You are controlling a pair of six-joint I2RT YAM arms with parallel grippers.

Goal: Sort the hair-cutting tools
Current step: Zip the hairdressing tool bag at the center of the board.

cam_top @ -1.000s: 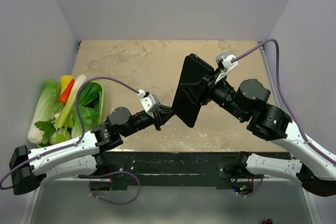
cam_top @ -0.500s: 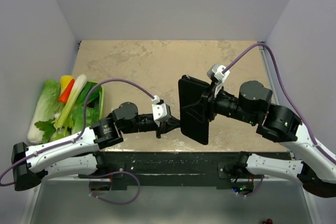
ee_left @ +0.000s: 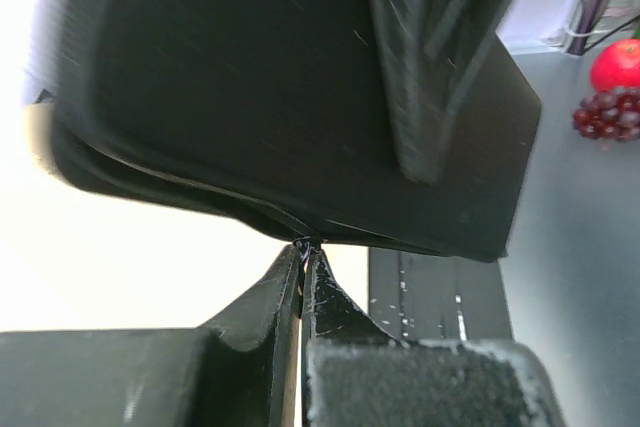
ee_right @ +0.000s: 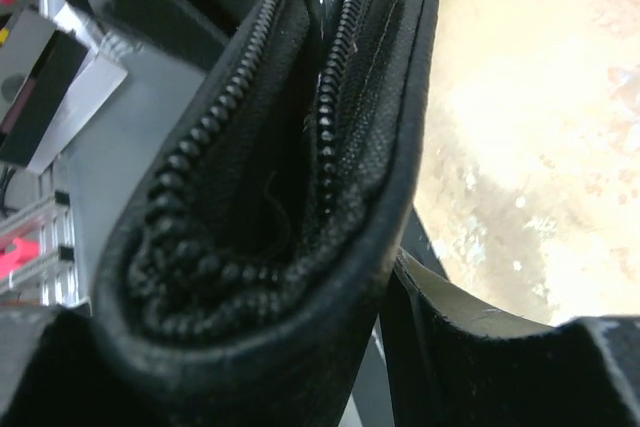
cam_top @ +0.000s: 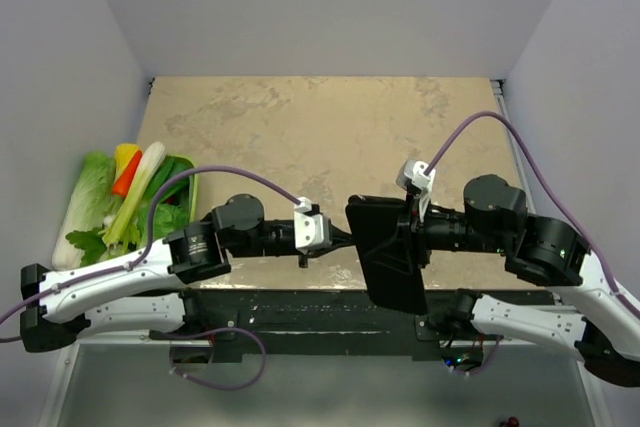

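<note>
Clamping a zippered black fabric case (cam_top: 393, 285), right hand (cam_top: 406, 241) — left hand (ee_left: 303, 249) pinched together.

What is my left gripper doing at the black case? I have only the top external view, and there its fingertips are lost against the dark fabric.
Observer: The left wrist view shows the left gripper shut, tips meeting at the lower edge of the black case. What they pinch is too small to name.
Operator: Is the zipper open?
Observer: In the right wrist view the two rows of zipper teeth stand apart along the edge facing that camera, so there it is open.
Operator: Do scissors or combs show inside?
Observer: Not clearly. The gap between the rows is dark, but something shiny and metallic shows at its far end.
</note>
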